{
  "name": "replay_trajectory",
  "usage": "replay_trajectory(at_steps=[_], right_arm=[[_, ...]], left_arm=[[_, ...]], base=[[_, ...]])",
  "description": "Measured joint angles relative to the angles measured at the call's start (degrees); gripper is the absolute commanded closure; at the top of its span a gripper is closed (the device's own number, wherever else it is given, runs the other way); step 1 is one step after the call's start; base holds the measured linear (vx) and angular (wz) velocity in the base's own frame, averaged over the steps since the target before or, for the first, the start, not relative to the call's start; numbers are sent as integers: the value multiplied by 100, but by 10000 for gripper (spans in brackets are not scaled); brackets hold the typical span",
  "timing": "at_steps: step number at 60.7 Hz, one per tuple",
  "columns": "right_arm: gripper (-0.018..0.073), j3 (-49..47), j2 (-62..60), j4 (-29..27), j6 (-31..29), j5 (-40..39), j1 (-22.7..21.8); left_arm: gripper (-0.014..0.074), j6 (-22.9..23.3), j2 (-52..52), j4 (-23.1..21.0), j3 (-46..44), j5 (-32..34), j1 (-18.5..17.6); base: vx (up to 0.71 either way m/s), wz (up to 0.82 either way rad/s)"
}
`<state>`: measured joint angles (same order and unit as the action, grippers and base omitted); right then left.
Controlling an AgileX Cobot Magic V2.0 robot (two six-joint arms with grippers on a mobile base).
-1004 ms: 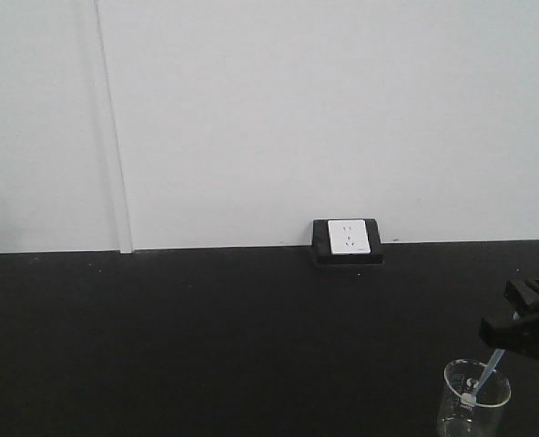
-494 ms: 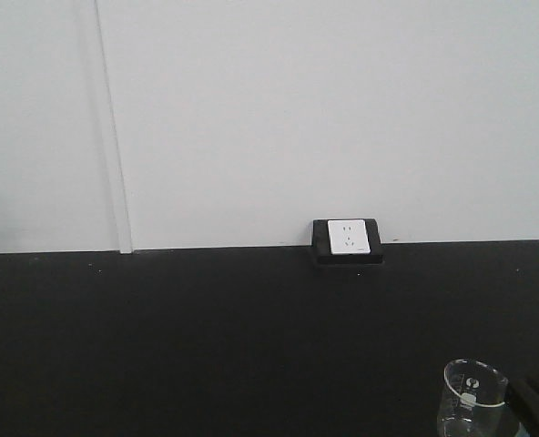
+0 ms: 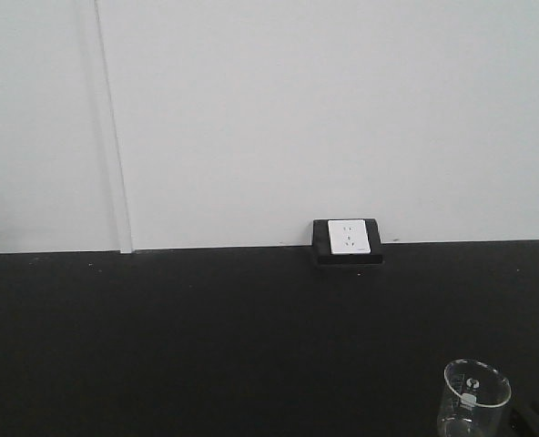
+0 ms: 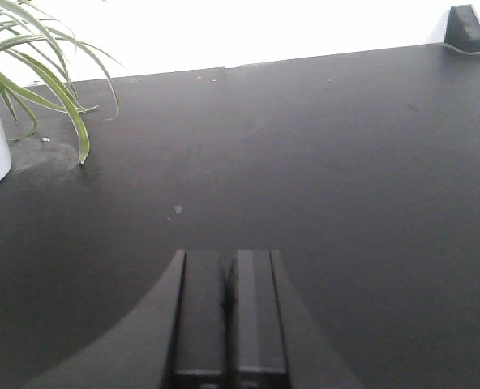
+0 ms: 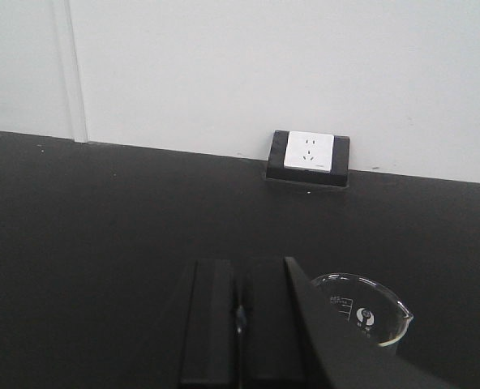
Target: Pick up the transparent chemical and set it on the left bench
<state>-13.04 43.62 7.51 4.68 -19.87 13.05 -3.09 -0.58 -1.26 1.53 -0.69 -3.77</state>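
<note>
1. Carrying the pipette point(image 5: 239, 318) to the left bench is judged to be the step in hand. Only a pale sliver of the pipette is seen, in the seam of the right gripper point(image 5: 240, 284), whose jaws are pressed together on it.
2. The left gripper point(image 4: 226, 279) is seen with jaws pressed together on nothing, above the worktop point(image 4: 305, 162) and near a plant point(image 4: 37, 73).
3. The left bench is not in view, so a turn toward it is likely needed. A firm but light pinch is called for, since a thin plastic stem can be bent or can slip.
4. The beaker point(image 5: 360, 312), just beside the right jaws, should be cleared before any sideways swing, so that it is not tipped.
5. Printed marks are seen on the beaker, but they are too small to be read. No writing can be made out on the socket point(image 5: 308, 151).
</note>
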Motion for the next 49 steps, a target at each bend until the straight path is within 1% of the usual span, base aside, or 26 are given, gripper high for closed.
replay_trajectory(at_steps=[29, 49], right_arm=[[564, 0, 0, 0, 0, 0, 0], [564, 0, 0, 0, 0, 0, 0]], left_arm=[[600, 0, 0, 0, 0, 0, 0], [600, 0, 0, 0, 0, 0, 0]], base=[[-2, 1], [-16, -4]])
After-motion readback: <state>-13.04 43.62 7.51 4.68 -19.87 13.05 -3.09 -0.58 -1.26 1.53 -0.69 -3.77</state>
